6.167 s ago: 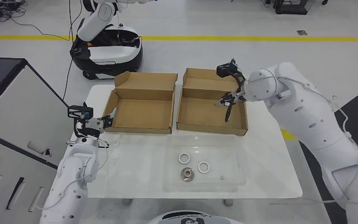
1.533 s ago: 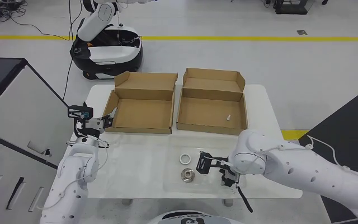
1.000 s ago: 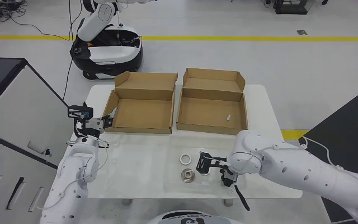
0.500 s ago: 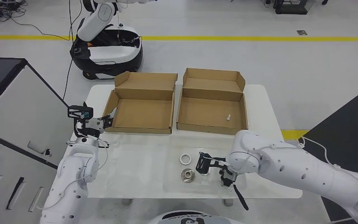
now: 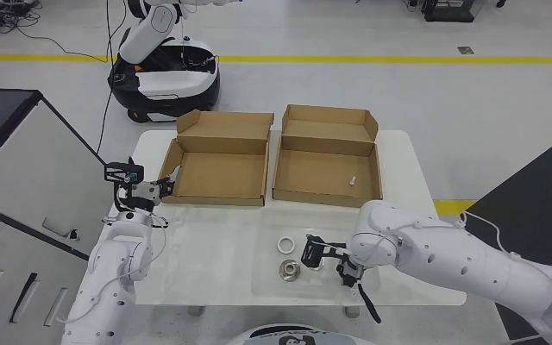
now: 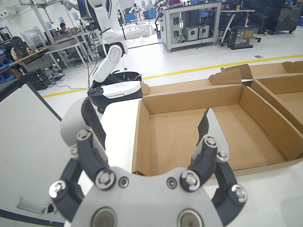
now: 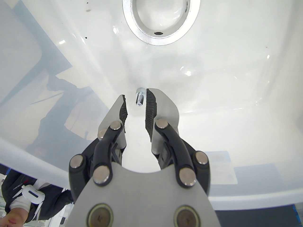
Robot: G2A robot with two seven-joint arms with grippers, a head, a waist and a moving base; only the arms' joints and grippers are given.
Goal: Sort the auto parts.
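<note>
Right gripper (image 7: 136,94): down inside the clear plastic tray (image 5: 267,280) at the near side of the white table (image 5: 216,250). Jaws narrow, not closed. The ribbed black pads (image 7: 149,106) flank a small threaded screw (image 7: 139,98). The screw lies flat on the glossy tray floor, hard against one pad, with a gap to the other. Cannot tell if that pad touches it.

Just beyond the screw: a metal ring (image 7: 163,41), a smooth machined silver band with two small dark holes in its inner wall. It lies flat on the tray floor, apart from the fingertips.

Top view, same tray: a second ring (image 5: 284,244), pale and flat, at the far left part. A round metal hub (image 5: 288,269) with a raised centre sits just nearer than it. The right gripper (image 5: 347,276) is at the tray's right part.

Left gripper (image 6: 146,106): jaws wide, nothing between them. It hangs at the table's left edge, beside the near left corner of the left box (image 6: 208,128).

Boxes: two shallow brown cardboard trays side by side at the far half of the table, lid flaps folded back. The left box (image 5: 220,172) has a bare, matte floor. The right box (image 5: 302,177) has one small pale bolt (image 5: 352,181) on its floor, towards the near right.
</note>
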